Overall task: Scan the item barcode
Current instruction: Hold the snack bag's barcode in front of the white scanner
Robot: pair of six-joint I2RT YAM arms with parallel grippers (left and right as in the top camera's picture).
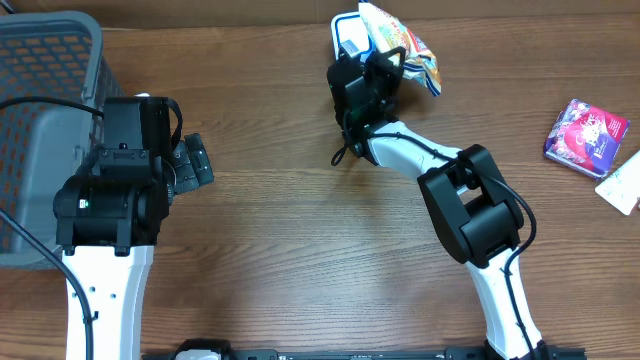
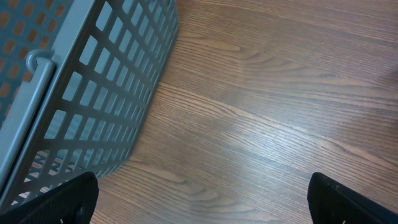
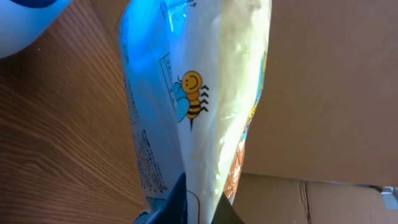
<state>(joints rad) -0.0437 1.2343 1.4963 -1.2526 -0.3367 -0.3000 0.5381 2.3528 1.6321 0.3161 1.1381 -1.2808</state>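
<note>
Bench (image 1: pixel 300 230): a wood-grain top that carries everything in view.
Basket (image 1: pixel 40 60): grey lattice plastic at the far left corner; the overhead frame cuts off part of it, so its contents cannot be read.
Snack bag (image 1: pixel 415 55): the task's item, at the far middle of the bench and pinched in the right claw. It is a thin printed film pouch with a bee cartoon on its side.
Handling: it is probably light, soft and crinkly, and its slick film is likely to flex or slip. A flat sealed edge looks like the safest hold, since squeezing the puffy middle could crush what is inside.
Purple packet (image 1: pixel 587 133): lies well apart at the right, beside a white item the frame edge cuts off.
White and blue object (image 1: pixel 348 35): sits just beside the bag. It may be the scanner, but too little shows to say.
Left claw (image 1: pixel 195 162): spread wide and empty, hanging over bare wood near the basket.
Right claw (image 1: pixel 385 68): clamped narrow on the bag's edge.
Barcode: not visible. The wrist view shows the bag edge-on with the bee cartoon and fine print, so which face carries it cannot be told.
</note>
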